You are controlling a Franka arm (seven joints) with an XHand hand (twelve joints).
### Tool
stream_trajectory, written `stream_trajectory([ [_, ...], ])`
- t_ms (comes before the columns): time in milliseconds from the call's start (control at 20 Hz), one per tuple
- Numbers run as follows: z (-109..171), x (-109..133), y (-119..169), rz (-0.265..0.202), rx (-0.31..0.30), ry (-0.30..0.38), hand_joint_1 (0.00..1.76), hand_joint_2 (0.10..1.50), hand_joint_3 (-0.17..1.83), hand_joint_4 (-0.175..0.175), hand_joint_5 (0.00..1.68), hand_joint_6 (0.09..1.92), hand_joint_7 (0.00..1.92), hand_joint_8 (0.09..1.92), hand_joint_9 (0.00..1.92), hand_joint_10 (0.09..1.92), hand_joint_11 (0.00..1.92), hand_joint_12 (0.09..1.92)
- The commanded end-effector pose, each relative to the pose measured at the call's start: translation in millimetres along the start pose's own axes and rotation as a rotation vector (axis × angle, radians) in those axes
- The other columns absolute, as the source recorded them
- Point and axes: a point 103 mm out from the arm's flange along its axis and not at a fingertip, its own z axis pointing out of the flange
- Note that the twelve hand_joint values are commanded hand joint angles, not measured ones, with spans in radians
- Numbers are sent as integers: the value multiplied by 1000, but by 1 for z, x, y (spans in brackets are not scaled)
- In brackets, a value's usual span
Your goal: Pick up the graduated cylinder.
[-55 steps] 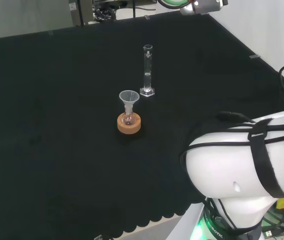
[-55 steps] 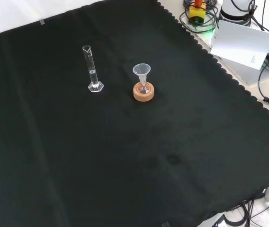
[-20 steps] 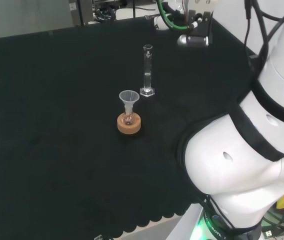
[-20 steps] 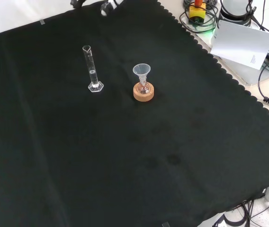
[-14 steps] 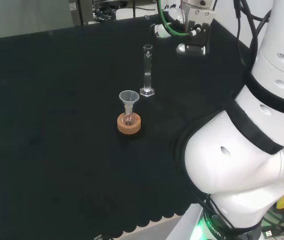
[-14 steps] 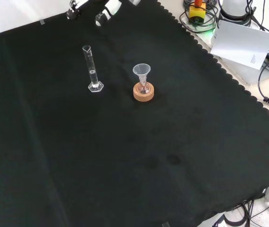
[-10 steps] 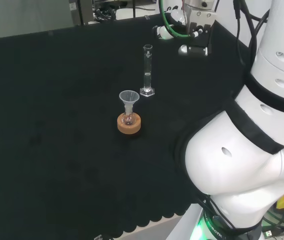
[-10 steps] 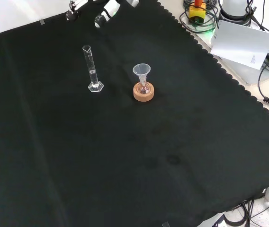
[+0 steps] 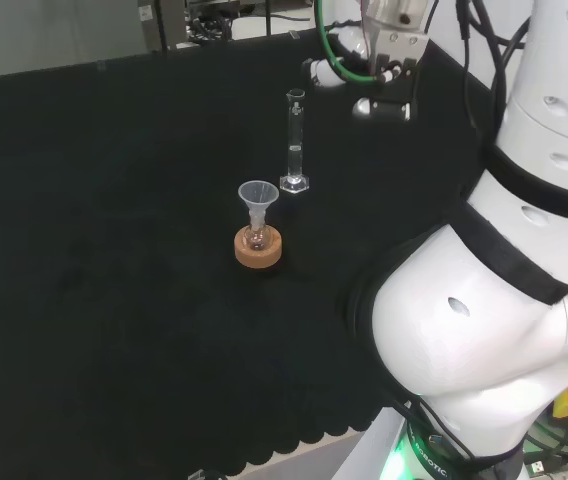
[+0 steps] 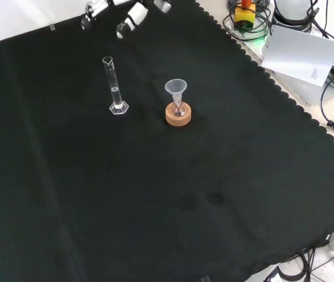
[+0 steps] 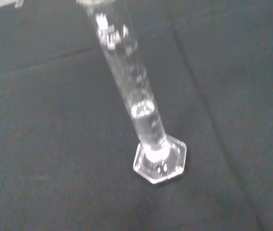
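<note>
Black cloth (image 10: 155, 194) covered the desk, its scalloped edge bordering cables and a white card at the front view's right. Hand (image 10: 133, 14) entered at 12 o'clock in the front view, its white, dark-tipped fingers (image 10: 89, 19) spread apart and extended, grasping nothing; in the head view the hand (image 9: 382, 105) hung at about 2 o'clock from the target, well apart from it and above the cloth. Graduated cylinder (image 10: 114, 86) stood upright on its hexagonal foot, at about 6 o'clock from the hand in the front view; the wrist view showed a little clear liquid low in its tube (image 11: 143, 113) and its printed scale higher up. At about 4 o'clock from the cylinder in the front view, near but not touching, a small flask carrying a clear funnel (image 10: 176, 89) sat in a cork ring (image 10: 178, 114).

Step in hand, as judged: the approach, with no contact yet. To do it well, the hand would come down alongside the tube, keep its fingers clear of the top until they flank the glass, and close on the middle of the tube above the liquid. A tall vessel on a narrow foot tips easily, so a sideways brush was the chief risk. Lifting straight up would keep the liquid in and the funnel undisturbed.
</note>
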Motion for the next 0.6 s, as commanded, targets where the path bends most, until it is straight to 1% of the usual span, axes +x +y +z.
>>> stream_trajectory([
  [50,42,-1,7,-18,5,60,421,1205,-76,-65,334,87,63,626,270,665,99,1379],
  [100,45,-2,7,-24,-7,93,437,1199,-80,-65,337,87,77,634,287,673,105,1381],
  [150,49,-3,6,-30,-29,145,455,1192,-85,-65,342,87,93,642,308,681,113,1384],
  [200,52,-3,6,-43,-42,165,474,1185,-90,-65,347,87,106,650,326,687,124,1386],
  [400,65,-10,4,-78,-48,208,549,1160,-109,-66,367,87,141,669,365,691,155,1384],
  [600,79,-14,6,-120,-21,258,593,1144,-123,-64,363,87,134,667,356,678,157,1377],
])
